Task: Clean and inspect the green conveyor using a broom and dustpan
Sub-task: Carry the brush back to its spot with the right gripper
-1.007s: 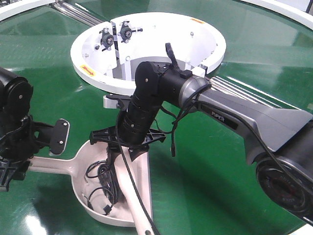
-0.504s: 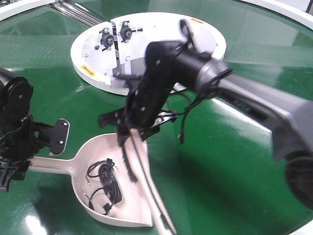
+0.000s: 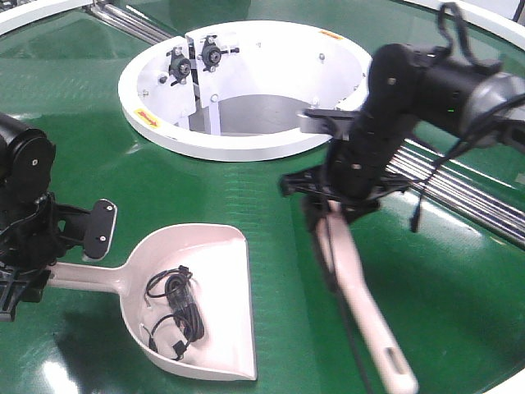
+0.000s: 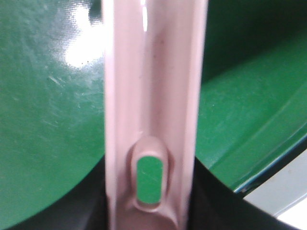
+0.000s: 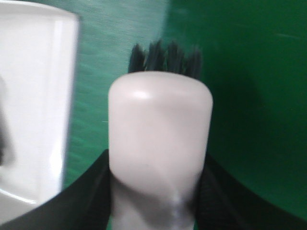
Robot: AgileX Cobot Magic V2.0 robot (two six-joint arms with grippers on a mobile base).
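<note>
Broom (image 3: 358,300) right of the dustpan (image 3: 221,263), cable scrap in the pan
Risk: broom hangs long and slanted from the right gripper (image 3: 328,205), clamped tight near its head; a swing could clip the white ring (image 3: 246,148) or chrome rollers (image 3: 459,193). The left gripper (image 3: 20,275) is closed on the dustpan handle, pan resting on the green conveyor (image 3: 82,148); any tilt spills the black cable (image 3: 174,305)
</note>
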